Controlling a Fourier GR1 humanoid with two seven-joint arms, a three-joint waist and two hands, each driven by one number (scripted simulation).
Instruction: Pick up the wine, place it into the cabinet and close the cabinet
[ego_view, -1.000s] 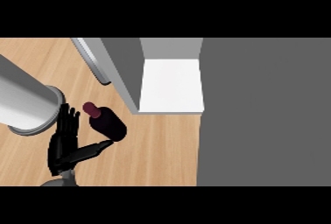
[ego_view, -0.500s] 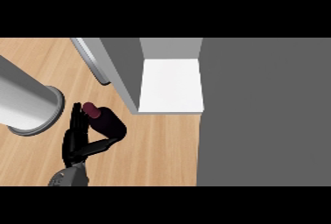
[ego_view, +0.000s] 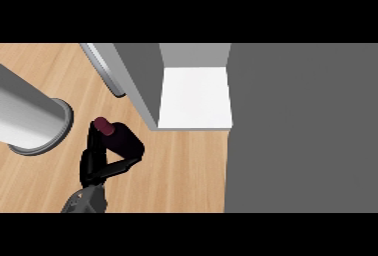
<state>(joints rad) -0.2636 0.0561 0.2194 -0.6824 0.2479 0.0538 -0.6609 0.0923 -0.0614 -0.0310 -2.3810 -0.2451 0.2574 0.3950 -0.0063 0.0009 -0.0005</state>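
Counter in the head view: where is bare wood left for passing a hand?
Bare counter lies between the wine bottle and the grey block at right, below the cabinet's white shelf. It is crowded at left, where the hand curls round the bottle beside the grey forearm.

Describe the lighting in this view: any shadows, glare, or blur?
Head view: flat, even light; the pale wooden counter shows no cast shadows or glare. The dark maroon wine bottle looks nearly black against the black hand whose fingers curl round it. The white cabinet shelf appears brightest. No blur.
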